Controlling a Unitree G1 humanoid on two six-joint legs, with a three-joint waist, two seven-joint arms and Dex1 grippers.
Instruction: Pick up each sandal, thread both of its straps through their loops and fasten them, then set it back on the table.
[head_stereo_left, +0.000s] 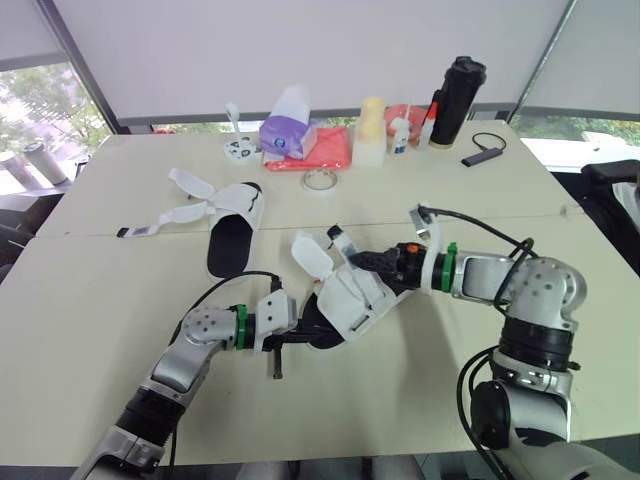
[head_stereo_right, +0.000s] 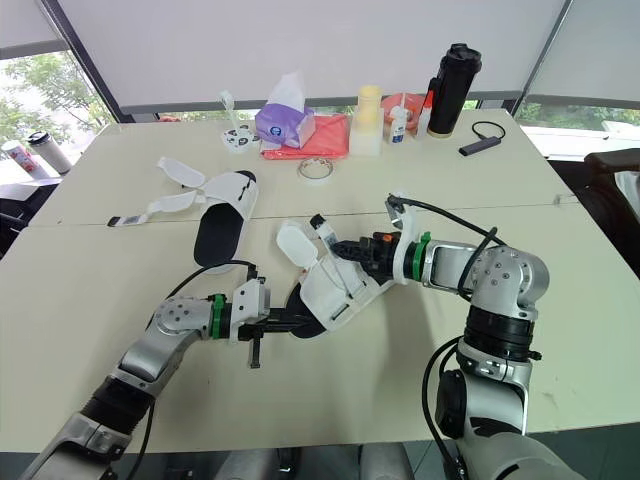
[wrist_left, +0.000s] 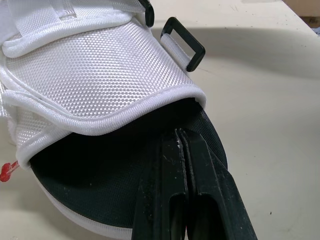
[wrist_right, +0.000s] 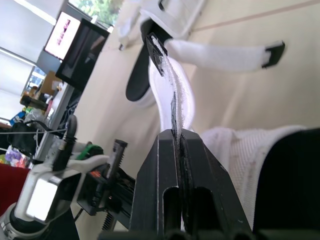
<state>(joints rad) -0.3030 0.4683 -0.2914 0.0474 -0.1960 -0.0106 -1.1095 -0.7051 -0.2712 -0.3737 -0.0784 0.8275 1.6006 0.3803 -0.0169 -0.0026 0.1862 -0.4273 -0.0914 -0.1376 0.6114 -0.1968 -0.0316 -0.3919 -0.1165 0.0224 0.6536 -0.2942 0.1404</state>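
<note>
The left arm (head_stereo_left: 185, 355) and right arm (head_stereo_left: 535, 290) are silver-grey with rounded joint housings. Each wrist carries a green ring (head_stereo_left: 240, 327) and a looping black cable (head_stereo_left: 478, 228). The left gripper (wrist_left: 181, 137) and right gripper (wrist_right: 177, 136) have scuffed black fingers.

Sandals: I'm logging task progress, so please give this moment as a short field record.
held sandal: in the right hand, straps not fastened
left hand: shut and empty, against the held sandal's black sole
right hand: shut on a white strap
second sandal: lying on the table, straps spread open
</note>
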